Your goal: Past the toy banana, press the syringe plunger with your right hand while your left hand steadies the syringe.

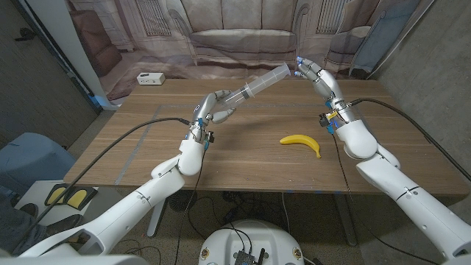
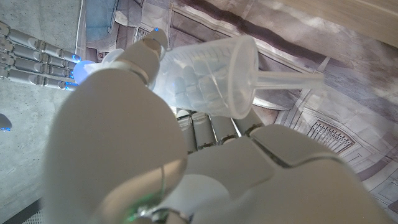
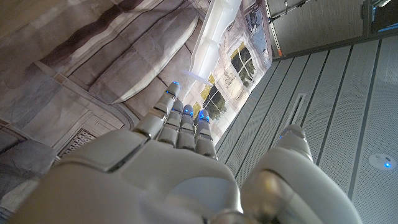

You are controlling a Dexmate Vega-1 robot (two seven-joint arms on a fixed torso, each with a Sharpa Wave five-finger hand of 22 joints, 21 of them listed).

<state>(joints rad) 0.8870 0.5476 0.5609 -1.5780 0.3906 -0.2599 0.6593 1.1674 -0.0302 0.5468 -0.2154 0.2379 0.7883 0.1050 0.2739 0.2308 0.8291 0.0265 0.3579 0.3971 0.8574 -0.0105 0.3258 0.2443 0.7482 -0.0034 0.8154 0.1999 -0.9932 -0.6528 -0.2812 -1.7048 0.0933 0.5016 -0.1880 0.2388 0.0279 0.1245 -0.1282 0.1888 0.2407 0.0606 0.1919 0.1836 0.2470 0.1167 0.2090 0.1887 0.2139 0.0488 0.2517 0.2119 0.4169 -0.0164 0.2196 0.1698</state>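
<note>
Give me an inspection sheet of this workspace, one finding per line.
Surface: wooden table, grey tape strips at the robot's left.
Job's things: syringe held tilted in the air; toy banana lying on the table.
Clutter: small white box at the far left edge.
Hands: left hand grips the syringe barrel; right hand open, fingertips near the plunger end, contact unclear.
Cables: black cable to the left wrist, another to the right.
Surroundings: printed sofa backdrop behind the table.

Syringe (image 1: 257,83) above table (image 1: 243,158), behind banana (image 1: 301,142); box (image 1: 150,79) at far left
</note>
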